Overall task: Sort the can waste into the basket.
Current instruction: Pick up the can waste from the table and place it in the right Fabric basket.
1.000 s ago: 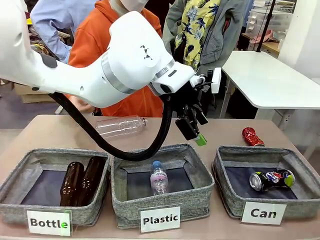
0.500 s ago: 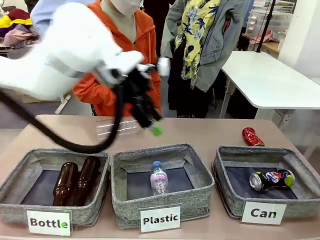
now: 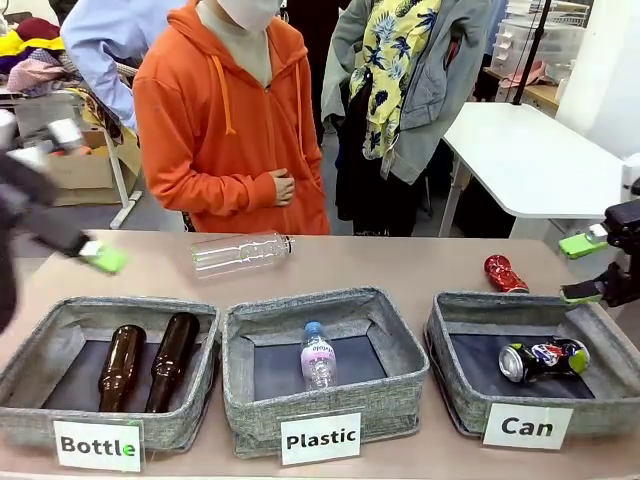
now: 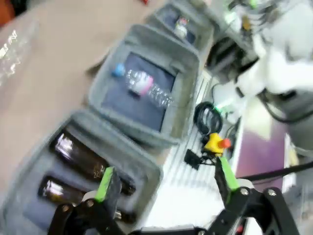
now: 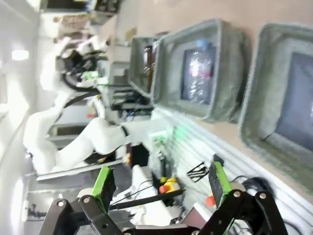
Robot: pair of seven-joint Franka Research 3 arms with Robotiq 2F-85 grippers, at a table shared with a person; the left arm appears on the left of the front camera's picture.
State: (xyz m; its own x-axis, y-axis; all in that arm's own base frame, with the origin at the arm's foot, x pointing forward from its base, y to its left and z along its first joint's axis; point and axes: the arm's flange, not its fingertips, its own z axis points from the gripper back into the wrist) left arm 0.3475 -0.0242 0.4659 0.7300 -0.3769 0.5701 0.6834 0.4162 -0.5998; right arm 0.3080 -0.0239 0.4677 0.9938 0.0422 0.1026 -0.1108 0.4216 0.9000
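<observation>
Near right gripper (image 3: 584,268), to its left, on table just beyond basket (image 3: 455,400): red can (image 3: 505,273), crushed, lying flat. Dark can (image 3: 543,360) lodged in basket, below gripper. Right jaws spread wide, nothing held. Left gripper (image 4: 165,176) likewise spread, empty, well apart from both cans. Red can judged light, thin-walled, slick, irregular; best pinched gently across narrowest crushed part.

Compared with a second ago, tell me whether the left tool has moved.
Yes. The left tool swung left, from above the Plastic bin's far rim to above the Bottle bin's far rim.
</observation>
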